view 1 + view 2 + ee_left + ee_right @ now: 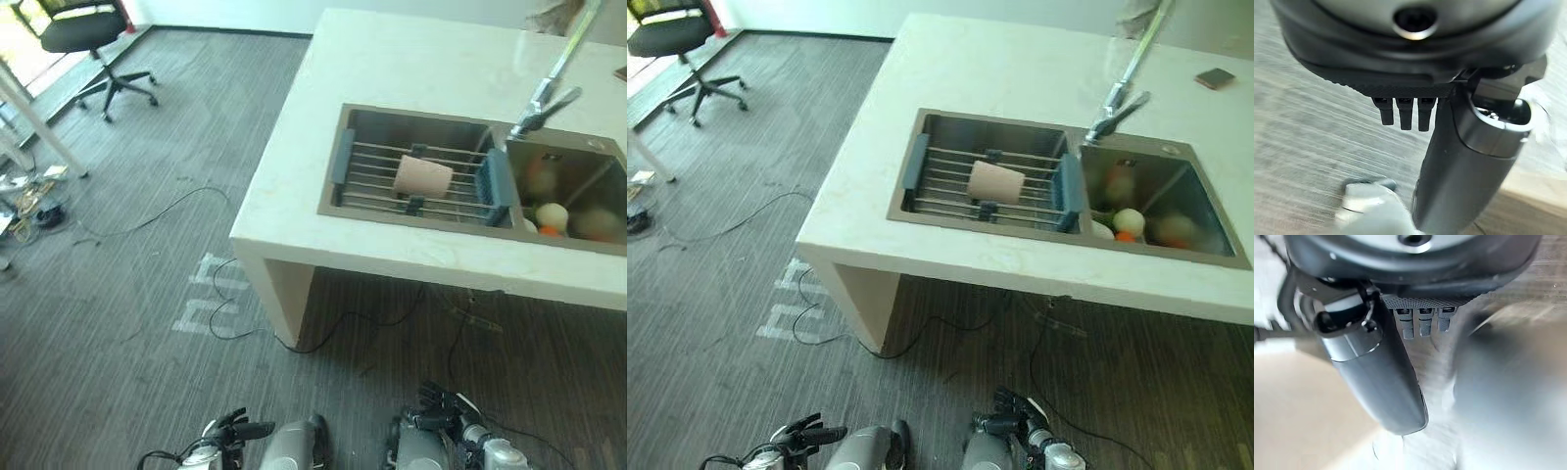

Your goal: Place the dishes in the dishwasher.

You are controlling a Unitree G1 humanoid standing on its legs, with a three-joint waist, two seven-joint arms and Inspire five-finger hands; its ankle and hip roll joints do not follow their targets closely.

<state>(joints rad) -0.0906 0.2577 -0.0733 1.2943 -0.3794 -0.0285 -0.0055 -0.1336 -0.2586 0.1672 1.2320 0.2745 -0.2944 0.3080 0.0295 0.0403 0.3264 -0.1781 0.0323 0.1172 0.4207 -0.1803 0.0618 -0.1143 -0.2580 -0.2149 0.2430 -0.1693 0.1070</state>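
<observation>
sink (338,196): my landmark, twin steel basin set in the pale counter (392,69); everything below is placed off it.
dishes: pinkish cup (423,176) lying on its side on the wire rack (372,166) across the sink's left basin. Round items (1129,221) in the sink's right basin, too blurred for me to say what they are.
dishwasher: I can't pick one out anywhere around the sink.
left hand (233,431): well short of the sink, down at floor side. Fingers look straight and relaxed, nothing held.
right hand (1011,411): also well short of the sink, low. Fingers loose, empty.
risk 1: cup on its side on bars, I'd expect it to roll off toward the basin if I nudge it.
risk 2: faucet (549,83) hangs over the sink divider, arm could clip it on the reach.
risk 3: cable (323,328) on the floor under the sink edge, trip hazard walking in.
</observation>
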